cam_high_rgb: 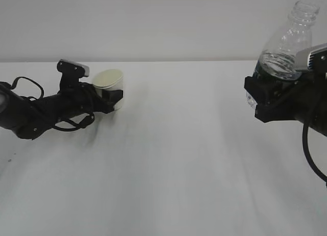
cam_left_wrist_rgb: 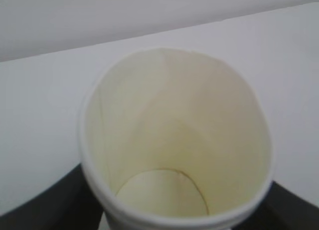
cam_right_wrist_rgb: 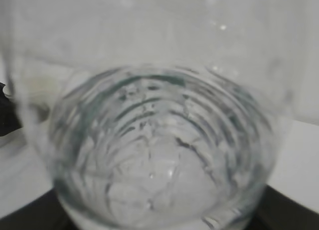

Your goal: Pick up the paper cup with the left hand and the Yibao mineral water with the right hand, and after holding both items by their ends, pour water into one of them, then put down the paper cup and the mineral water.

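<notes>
The paper cup (cam_high_rgb: 108, 78), white with a cream inside, sits low at the left and leans slightly toward the left arm. My left gripper (cam_high_rgb: 116, 95) has it between black fingers around its lower half. The left wrist view looks straight into the paper cup (cam_left_wrist_rgb: 169, 140), with a dark finger (cam_left_wrist_rgb: 55, 202) pressed against each side. At the right, the Yibao mineral water (cam_high_rgb: 286, 47) is held high off the table, uncapped mouth up, water in its lower part. My right gripper (cam_high_rgb: 271, 95) is shut around its base, hiding most of the label. The bottle (cam_right_wrist_rgb: 159, 140) fills the right wrist view.
The white table (cam_high_rgb: 179, 159) stretches between the two arms, with a pale wall behind it. A black cable loops beside the left arm (cam_high_rgb: 30, 113). Another cable (cam_high_rgb: 309, 154) hangs under the right arm.
</notes>
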`<state>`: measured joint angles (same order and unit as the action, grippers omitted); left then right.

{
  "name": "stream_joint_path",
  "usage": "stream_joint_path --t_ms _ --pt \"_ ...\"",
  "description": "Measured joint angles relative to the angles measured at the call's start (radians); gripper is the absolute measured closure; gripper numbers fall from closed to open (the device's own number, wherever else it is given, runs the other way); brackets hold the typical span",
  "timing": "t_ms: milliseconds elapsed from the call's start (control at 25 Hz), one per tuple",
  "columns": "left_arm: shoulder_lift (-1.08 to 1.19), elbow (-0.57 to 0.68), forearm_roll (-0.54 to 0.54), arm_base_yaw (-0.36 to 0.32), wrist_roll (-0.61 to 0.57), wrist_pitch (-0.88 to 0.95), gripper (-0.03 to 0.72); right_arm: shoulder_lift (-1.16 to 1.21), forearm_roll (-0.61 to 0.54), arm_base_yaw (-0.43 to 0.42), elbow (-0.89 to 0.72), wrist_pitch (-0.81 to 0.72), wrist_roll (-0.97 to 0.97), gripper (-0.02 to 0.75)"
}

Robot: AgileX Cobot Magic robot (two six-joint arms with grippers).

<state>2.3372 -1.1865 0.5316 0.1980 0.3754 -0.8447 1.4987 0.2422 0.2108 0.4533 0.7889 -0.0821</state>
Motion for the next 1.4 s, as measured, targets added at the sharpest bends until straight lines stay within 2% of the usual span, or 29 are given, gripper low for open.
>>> stream_joint_path --t_ms 240,600,960,1400 --pt "-0.022 0.0 0.055 -0.002 0.028 0.028 0.202 0.0 0.0 0.0 0.0 0.0 0.0 0.302" --pt "-0.084 0.0 0.264 -0.058 0.197 0.042 0.204 0.0 0.0 0.0 0.0 -0.001 0.0 0.302" --pt "-0.142 0.0 0.401 -0.067 0.274 0.045 0.211 0.0 0.0 0.0 0.0 -0.001 0.0 0.302" --pt "-0.224 0.004 0.467 -0.067 0.337 0.045 0.212 0.0 0.0 0.0 0.0 -0.002 0.0 0.302"
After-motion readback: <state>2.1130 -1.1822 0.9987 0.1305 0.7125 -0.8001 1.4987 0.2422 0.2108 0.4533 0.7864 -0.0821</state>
